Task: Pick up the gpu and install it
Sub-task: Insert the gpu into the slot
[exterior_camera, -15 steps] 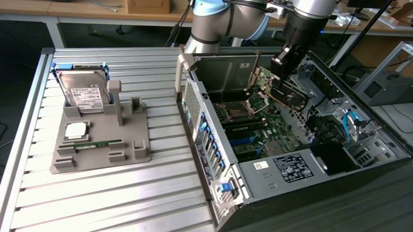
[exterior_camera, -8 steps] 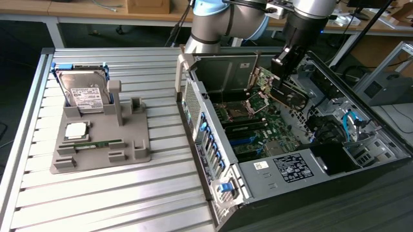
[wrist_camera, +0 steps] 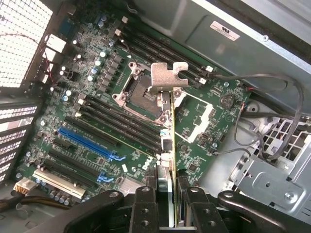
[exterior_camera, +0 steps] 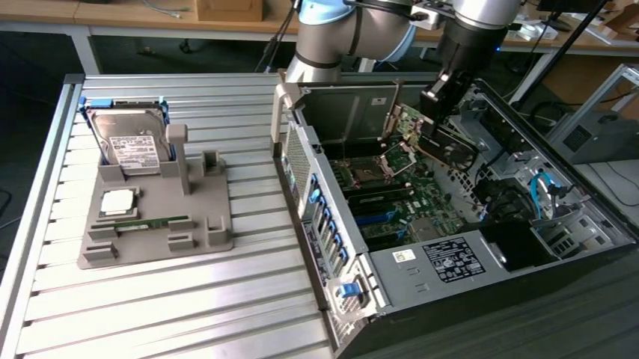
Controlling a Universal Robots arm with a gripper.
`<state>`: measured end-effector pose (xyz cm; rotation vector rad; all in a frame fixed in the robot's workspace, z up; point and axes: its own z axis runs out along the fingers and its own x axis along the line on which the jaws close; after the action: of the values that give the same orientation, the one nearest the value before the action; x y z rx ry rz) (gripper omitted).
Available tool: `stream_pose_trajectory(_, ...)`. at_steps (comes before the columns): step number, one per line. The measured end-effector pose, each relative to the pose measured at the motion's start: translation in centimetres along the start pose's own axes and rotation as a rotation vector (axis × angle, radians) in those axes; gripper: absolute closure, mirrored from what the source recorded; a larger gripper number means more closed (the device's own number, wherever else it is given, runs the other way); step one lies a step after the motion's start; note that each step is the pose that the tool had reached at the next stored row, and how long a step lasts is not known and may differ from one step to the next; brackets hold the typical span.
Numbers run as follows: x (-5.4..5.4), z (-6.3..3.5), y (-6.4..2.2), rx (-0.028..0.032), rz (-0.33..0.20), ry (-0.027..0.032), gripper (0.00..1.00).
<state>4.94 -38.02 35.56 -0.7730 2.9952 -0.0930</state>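
Pincer (exterior_camera: 435,105): black, hanging from the silver and pale-blue arm in the upper right of the exterior view. In the wrist view the pincer (wrist_camera: 169,196) is clamped on the gpu (wrist_camera: 167,77), with one black ribbed finger (wrist_camera: 146,206) pressed against each flat face of the card.

Gpu (exterior_camera: 450,149): a thin, flat, dark circuit board held in the air above the open computer case (exterior_camera: 330,247), over the motherboard (exterior_camera: 399,202). It is not seated in any slot. In the wrist view it appears edge-on as a narrow yellow-green strip ending in a silvery, notched metal bracket.

Motherboard (wrist_camera: 204,116): a green board with long black slots, one blue slot (wrist_camera: 87,141), a square metal-framed processor socket (wrist_camera: 141,90) and rows of small cylindrical capacitors.

Case: grey sheet-metal walls, perforated in places. A white label with black print (exterior_camera: 454,258) sits at the lower centre of the exterior view. A second white label (wrist_camera: 224,30) is fixed to the case wall. The text on both is too small to read.

Surface (exterior_camera: 150,307): ribbed silver metal slats. A matt grey moulded fixture (exterior_camera: 209,239) stands on it at the exterior view's left. The fixture holds a boxy silver hard drive (exterior_camera: 135,146) with an unreadable white label, a square processor chip (exterior_camera: 118,200) and a green memory stick (exterior_camera: 150,223).
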Motion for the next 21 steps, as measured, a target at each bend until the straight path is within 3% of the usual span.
stream_pose_trajectory(21,0.0,0.08,0.01,-0.0018,-0.071,-0.0048,0.73)
